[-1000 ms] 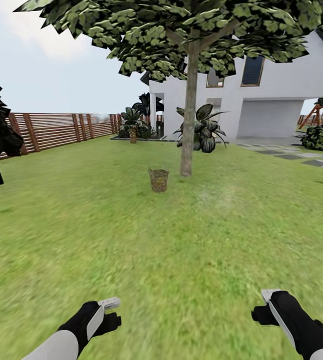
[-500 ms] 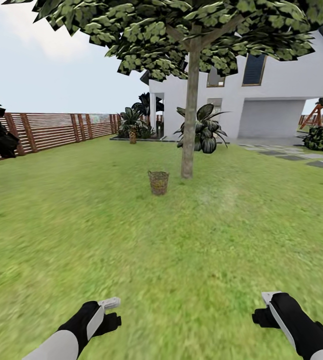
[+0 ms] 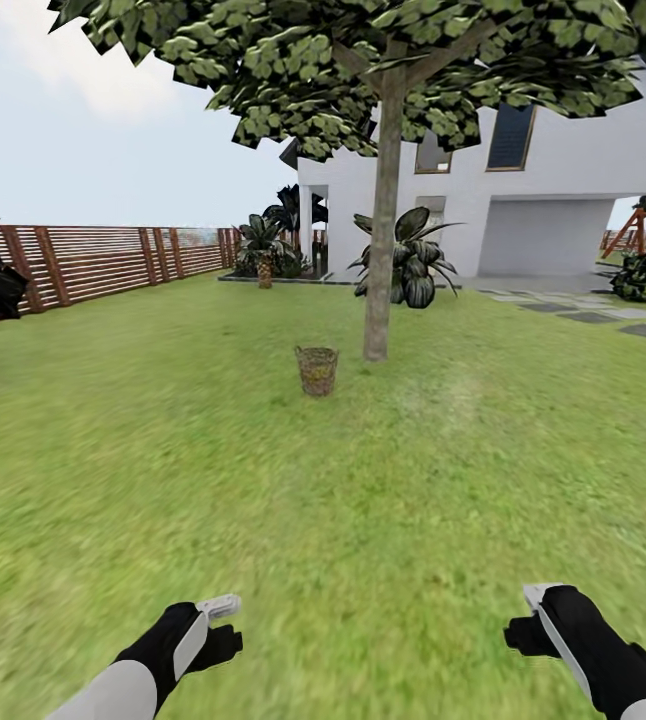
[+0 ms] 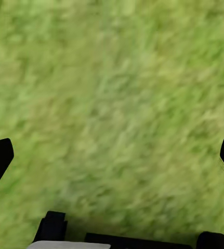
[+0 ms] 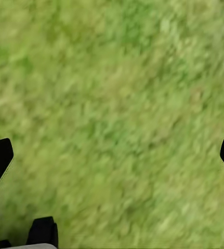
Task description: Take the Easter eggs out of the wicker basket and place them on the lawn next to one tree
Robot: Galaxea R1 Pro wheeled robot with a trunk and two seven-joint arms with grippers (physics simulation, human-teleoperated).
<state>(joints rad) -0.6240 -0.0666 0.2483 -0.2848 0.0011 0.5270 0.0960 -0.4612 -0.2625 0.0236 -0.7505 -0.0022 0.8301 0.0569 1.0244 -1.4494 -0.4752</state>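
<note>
Left claw (image 3: pixel 225 618) and right claw (image 3: pixel 528 612) hang low over bare lawn (image 3: pixel 263 500), well apart from the basket (image 3: pixel 316 370), each with nothing between its fingers. Both wrist views look straight down on grass, with the two dark fingertips of each claw at opposite edges of the frame: both claws stand wide and empty.

Basket: upright on the lawn, ahead of the robot and just beside the base of the tree (image 3: pixel 381 250), on the fence (image 3: pixel 93 260) side of the trunk. Whether basket and trunk touch cannot be told at this range; a strip of grass seems to lie between them. Its rim is too small and too far to show the contents, so no egg can be made out, in the basket or on the grass about the tree.

Background: a white house (image 3: pixel 523 190) with dark leafy plants (image 3: pixel 408 260) stands behind the tree.

Progress, as judged: none of the three eggs appears placed, and no grasp is begun. The step in hand is the approach across the lawn toward the basket. Left to do: close on the basket, lift out each egg in turn, and set all three on the grass by one trunk. The tree beside the basket is the nearest candidate and would keep each carry short.
</note>
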